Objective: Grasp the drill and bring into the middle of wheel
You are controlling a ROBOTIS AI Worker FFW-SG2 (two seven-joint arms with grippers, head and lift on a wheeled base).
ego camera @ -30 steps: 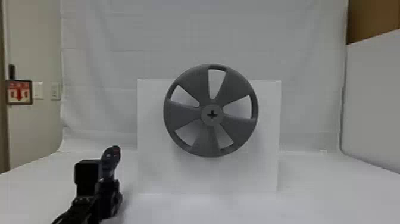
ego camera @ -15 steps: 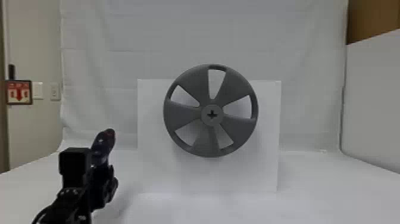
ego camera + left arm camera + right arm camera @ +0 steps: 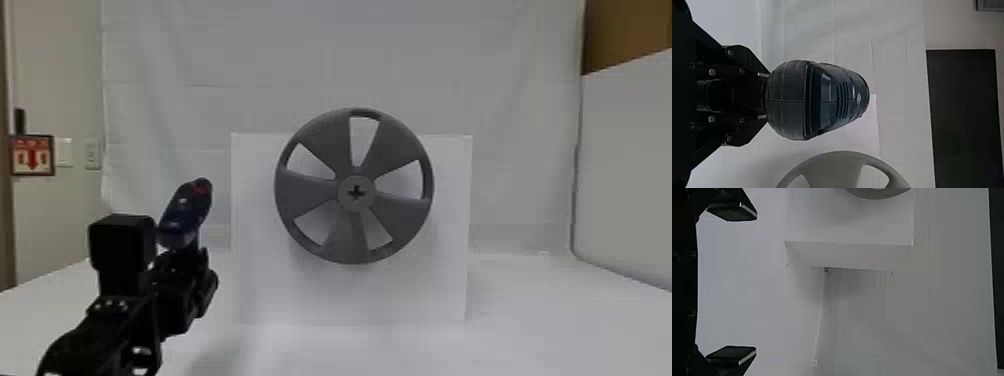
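A black robot left arm (image 3: 75, 352) slants upward and forward over the near left part of the table (image 3: 560, 320). Its left gripper (image 3: 182, 267) is raised above the surface, fingers (image 3: 746, 62) drawn in and clamped. In the right wrist view, the right gripper (image 3: 755, 283) has its two flat black fingers (image 3: 734, 212) spread wide, facing each other.

Drill's (image 3: 186, 212) dark blue and black, bit of red, held up in the left claw (image 3: 184, 254), left of the wheel (image 3: 356, 193), which is grey, upright, five-spoked, with a cross-marked hub.
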